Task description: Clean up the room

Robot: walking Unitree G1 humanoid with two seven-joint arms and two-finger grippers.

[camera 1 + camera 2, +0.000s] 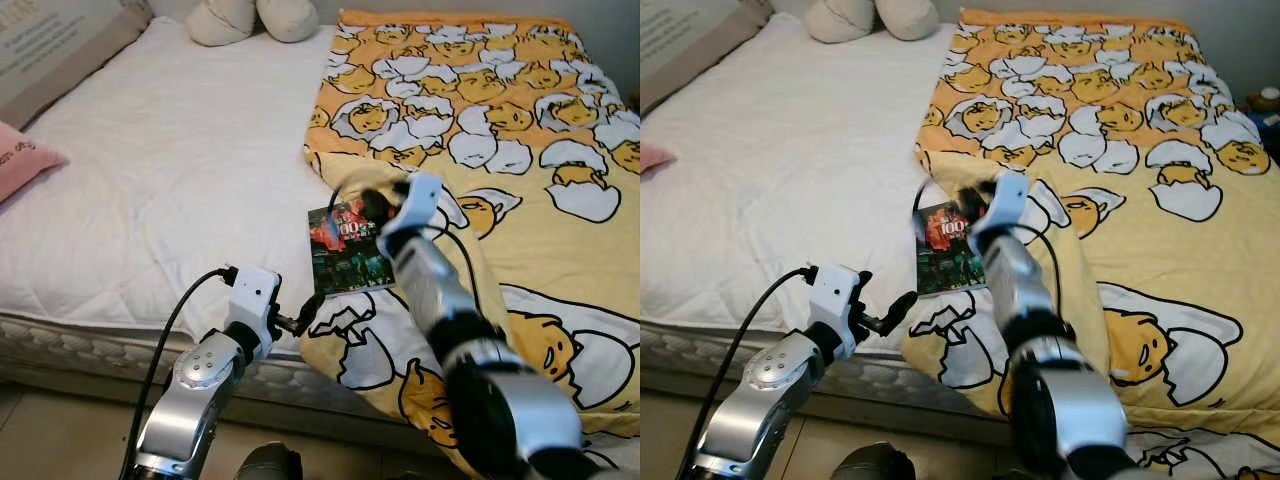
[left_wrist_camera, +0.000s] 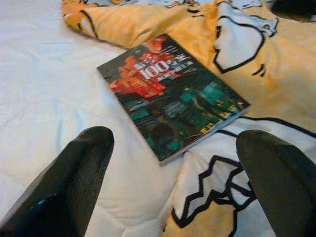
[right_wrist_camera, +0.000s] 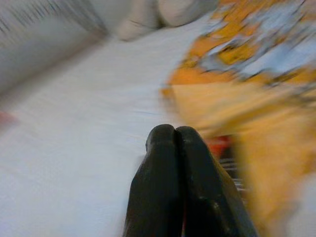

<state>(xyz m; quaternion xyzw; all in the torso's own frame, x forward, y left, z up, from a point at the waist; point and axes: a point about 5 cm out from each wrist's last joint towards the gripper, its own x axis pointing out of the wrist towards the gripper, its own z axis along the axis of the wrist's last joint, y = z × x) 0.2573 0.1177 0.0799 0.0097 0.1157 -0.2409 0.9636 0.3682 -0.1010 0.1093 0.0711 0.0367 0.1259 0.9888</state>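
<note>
A paperback book [image 1: 345, 255] with a dark red and green cover lies flat on the bed, half on the white sheet [image 1: 180, 170] and half on the edge of a yellow blanket [image 1: 520, 150] printed with egg cartoons. My right gripper [image 1: 372, 206] hovers over the book's far end, its fingers [image 3: 174, 148] pressed together with nothing between them. My left gripper [image 1: 303, 318] is at the bed's front edge, just short of the book's near end. It is open, and the book [image 2: 170, 96] lies ahead between its two fingers [image 2: 79, 168].
Two cream legs of a plush toy lie at the head of the bed. A pink cushion [image 1: 20, 158] rests at the left edge, under a large grey cushion [image 1: 60, 45]. The mattress's front edge [image 1: 90, 345] drops to a tiled floor [image 1: 50, 440].
</note>
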